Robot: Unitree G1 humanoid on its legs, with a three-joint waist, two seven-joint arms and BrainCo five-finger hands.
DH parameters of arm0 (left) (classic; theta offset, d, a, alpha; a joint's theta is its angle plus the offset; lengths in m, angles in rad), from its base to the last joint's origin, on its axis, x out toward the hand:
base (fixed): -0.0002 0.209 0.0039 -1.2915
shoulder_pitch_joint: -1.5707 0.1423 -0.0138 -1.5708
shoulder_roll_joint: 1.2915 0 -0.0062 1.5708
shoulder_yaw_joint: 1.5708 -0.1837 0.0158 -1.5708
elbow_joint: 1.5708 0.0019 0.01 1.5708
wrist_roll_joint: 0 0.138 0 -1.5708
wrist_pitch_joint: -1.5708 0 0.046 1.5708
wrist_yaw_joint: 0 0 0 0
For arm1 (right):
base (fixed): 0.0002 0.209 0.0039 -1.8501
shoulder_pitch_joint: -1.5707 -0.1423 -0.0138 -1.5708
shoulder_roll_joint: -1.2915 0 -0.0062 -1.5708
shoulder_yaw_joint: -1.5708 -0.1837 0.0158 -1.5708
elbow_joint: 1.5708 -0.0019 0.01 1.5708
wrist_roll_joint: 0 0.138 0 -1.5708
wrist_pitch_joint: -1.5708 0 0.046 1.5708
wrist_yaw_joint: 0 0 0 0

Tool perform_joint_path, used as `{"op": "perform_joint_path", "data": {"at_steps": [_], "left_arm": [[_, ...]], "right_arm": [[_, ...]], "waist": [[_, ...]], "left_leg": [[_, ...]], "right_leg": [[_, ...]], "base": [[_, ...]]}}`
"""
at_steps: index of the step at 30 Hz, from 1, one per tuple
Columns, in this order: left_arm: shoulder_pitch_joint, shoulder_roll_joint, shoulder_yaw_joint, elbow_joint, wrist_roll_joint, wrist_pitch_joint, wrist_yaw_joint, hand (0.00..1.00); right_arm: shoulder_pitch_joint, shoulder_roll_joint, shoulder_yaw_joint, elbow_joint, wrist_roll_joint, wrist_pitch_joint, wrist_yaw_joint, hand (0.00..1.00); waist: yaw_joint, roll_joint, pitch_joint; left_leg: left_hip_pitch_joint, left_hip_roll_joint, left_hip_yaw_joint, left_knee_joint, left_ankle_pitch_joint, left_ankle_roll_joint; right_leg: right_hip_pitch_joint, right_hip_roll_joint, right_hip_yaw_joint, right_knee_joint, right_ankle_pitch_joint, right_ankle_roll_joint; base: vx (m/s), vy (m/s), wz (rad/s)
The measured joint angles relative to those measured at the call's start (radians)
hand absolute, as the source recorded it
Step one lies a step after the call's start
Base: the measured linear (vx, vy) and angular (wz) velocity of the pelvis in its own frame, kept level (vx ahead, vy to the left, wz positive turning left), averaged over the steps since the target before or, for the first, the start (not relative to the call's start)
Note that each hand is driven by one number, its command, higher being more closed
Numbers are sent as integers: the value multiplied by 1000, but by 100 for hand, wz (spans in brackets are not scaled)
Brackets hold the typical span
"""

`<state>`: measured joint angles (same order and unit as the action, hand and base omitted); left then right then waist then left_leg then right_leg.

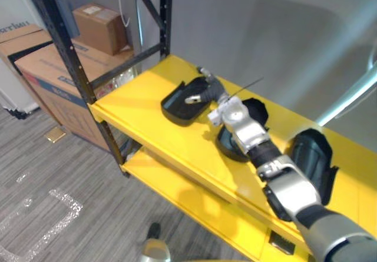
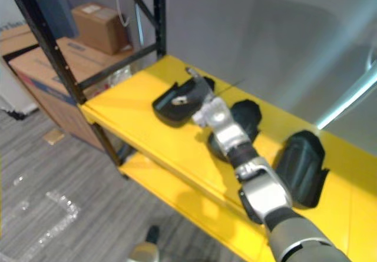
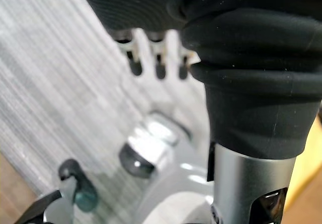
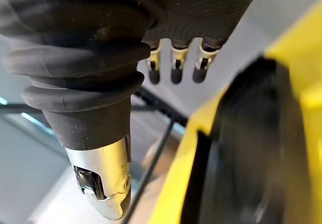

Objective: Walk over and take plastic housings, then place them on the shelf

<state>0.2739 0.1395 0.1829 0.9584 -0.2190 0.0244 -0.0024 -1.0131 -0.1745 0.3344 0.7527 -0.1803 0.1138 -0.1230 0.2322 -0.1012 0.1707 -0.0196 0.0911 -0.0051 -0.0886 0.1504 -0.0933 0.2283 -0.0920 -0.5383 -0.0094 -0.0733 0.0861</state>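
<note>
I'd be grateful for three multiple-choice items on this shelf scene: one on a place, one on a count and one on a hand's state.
1. Where is the right hand?
A. Resting on a table
B. At the leftmost housing on the yellow shelf
C. Inside a drawer

2. How many black housings lie on that shelf's upper board?
A. One
B. Three
C. Five

3. What state is the left hand in?
A. Curled round a housing
B. Gripping a post
C. Fingers straight, holding nothing

Answers: 1 B, its arm reaches across the board to that housing. 2 B, the leftmost housing, a middle housing and a right housing. 3 C, its wrist view shows bare fingertips above the grey floor.
</note>
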Motion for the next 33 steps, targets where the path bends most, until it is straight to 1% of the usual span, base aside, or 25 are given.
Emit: {"op": "perform_joint_path", "data": {"at_steps": [3, 5, 6, 7, 10, 12, 16, 18, 19, 21, 23, 26, 28, 29, 31, 33], "left_arm": [[0, 2, -6, -16, 0, 1, 0, 0], [0, 4, -8, -18, 0, 3, 0, 0], [0, 6, -8, -19, 1, 6, 0, 0], [0, 7, -8, -26, 1, 12, 0, 0], [0, 8, -9, -35, 1, 24, 0, 0], [0, 8, -9, -36, 1, 29, -1, 0], [0, 10, -10, -37, 1, 41, -2, 0], [-1, 10, -10, -37, 2, 42, -3, 0], [-1, 10, -10, -38, 4, 43, -4, 0], [-1, 12, -9, -43, 28, 43, -8, 0], [0, 18, -9, -55, 30, 42, -14, 0], [0, 35, -9, -69, 31, 42, -24, 0], [2, 45, -8, -74, 31, 42, -30, 0], [2, 47, -8, -74, 31, 42, -32, 0], [2, 51, -8, -75, 32, 41, -44, 0], [2, 52, -8, -75, 32, 41, -45, 0]], "right_arm": [[-17, -35, 2, 8, -74, -28, 1, 0], [-28, -57, 13, 14, -148, -39, 46, 0], [-36, -80, 48, 30, -202, -51, 73, 0], [-41, -100, 76, 48, -257, -62, 86, 0], [-56, -145, 123, 76, -353, -75, 111, 0], [-72, -172, 142, 89, -388, -80, 127, 0], [-108, -236, 175, 89, -428, -136, 139, 0], [-127, -265, 199, 89, -444, -171, 156, 0], [-136, -277, 200, 88, -469, -196, 170, 0], [-150, -308, 221, 81, -495, -222, 184, 0], [-162, -352, 238, 74, -501, -257, 193, 0], [-193, -446, 260, 47, -499, -316, 216, 0], [-228, -519, 280, 43, -495, -385, 230, 0], [-235, -534, 285, 42, -491, -407, 234, 0], [-254, -587, 312, 42, -456, -482, 248, 0], [-255, -609, 325, 41, -442, -524, 260, 0]], "waist": [[2, 0, 0], [3, 1, 0], [3, 1, 0], [5, 1, 0], [8, 1, 0], [9, 1, 0], [14, 1, 1], [15, 0, 1], [15, 0, 1], [16, -1, 1], [15, -7, 5], [15, -26, 15], [15, -38, 20], [15, -40, 20], [14, -47, 22], [14, -49, 21]], "left_leg": [[-10, -1, -13, 0, 1, -1], [-14, 0, -14, 0, 2, -2], [-14, -1, -15, 0, 2, -2], [-14, -1, -15, 0, 2, -2], [-15, -1, -15, 0, 3, -3], [-15, -1, -15, 0, 3, -3], [-16, -1, -18, 0, 2, -3], [-16, -1, -20, 0, 3, -3], [-16, -1, -21, 0, 3, -3], [-17, -1, -24, 0, 3, -3], [-17, -1, -29, 0, 2, -3], [-23, -1, -35, 0, 2, -3], [-29, -2, -36, 0, 3, -3], [-33, -2, -35, 0, 3, -3], [-35, -2, -35, 0, 3, -3], [-35, -3, -36, 0, 3, -3]], "right_leg": [[-1, 3, -11, -2, -1, -1], [-3, 4, -13, -3, -1, -1], [-2, 4, -14, -3, -1, -1], [-3, 4, -14, -3, -1, -2], [-3, 4, -15, -4, -2, -2], [-3, 5, -16, -4, -2, -2], [-2, 5, -25, -5, -3, -3], [-1, 5, -28, -5, -3, -3], [-1, 5, -29, -5, -4, -3], [-1, 4, -32, -5, -4, -2], [-1, 3, -35, -4, -7, 0], [-3, 4, -37, -4, -9, 1], [-9, 4, -37, -3, -9, 2], [-13, 4, -37, -3, -9, 2], [-16, 3, -37, -1, -8, 2], [-16, 3, -37, -2, -9, 2]], "base": [[1, -6, 13], [10, -2, 2], [0, 0, 0], [0, 0, 0], [0, 0, 0], [0, 0, 0], [-4, -1, 1], [0, 0, 0], [0, 0, 0], [-15, -3, 5], [-17, -4, 7], [-8, -3, 6], [0, 0, 0], [0, 0, 0], [0, 0, 0], [0, 0, 0]]}}
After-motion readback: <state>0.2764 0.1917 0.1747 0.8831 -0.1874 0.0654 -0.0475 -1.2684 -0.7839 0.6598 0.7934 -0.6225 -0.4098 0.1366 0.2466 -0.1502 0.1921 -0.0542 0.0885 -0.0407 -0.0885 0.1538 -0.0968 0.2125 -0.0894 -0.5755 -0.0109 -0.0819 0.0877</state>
